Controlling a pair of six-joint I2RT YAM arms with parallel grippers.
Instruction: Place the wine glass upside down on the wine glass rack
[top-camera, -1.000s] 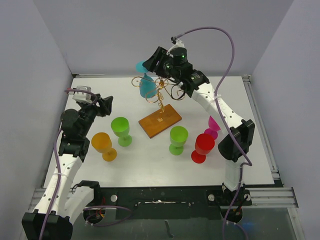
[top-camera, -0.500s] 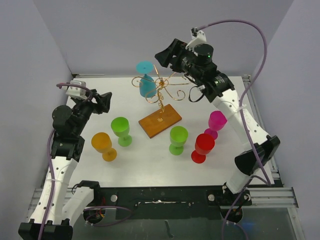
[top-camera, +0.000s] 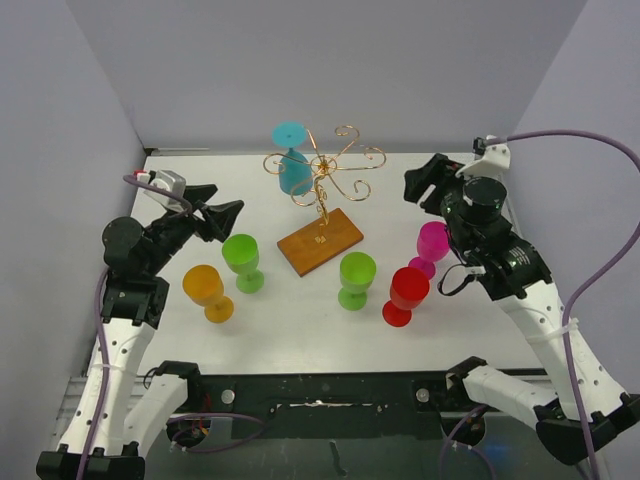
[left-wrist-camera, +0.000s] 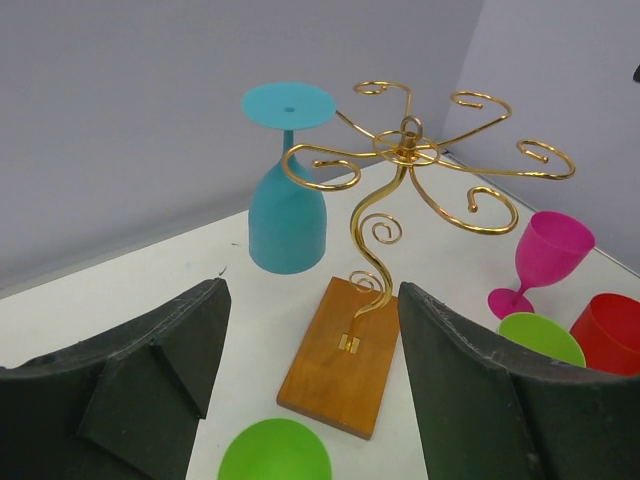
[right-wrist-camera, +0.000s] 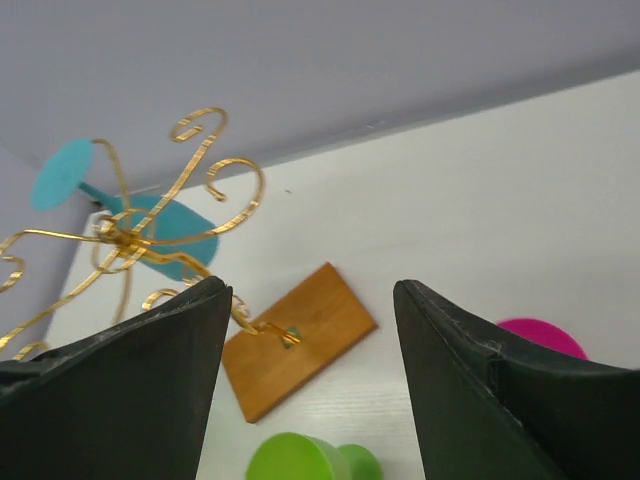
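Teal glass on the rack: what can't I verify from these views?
Top external: how the teal glass foot sits on the wine glass rack scroll, too small to tell.
Right wrist: rack wires cross that glass; the magenta glass shows only its rim behind a finger.
Left wrist: the red glass is cut by the right edge; the orange glass is out of frame.

A teal wine glass (top-camera: 293, 172), a gold rack (top-camera: 330, 165) with brown base (top-camera: 320, 241), two green glasses (top-camera: 241, 258) (top-camera: 356, 275), an orange glass (top-camera: 205, 288), a red glass (top-camera: 407, 290), a magenta glass (top-camera: 432, 243) and a white worktop (top-camera: 300, 315) are seen.
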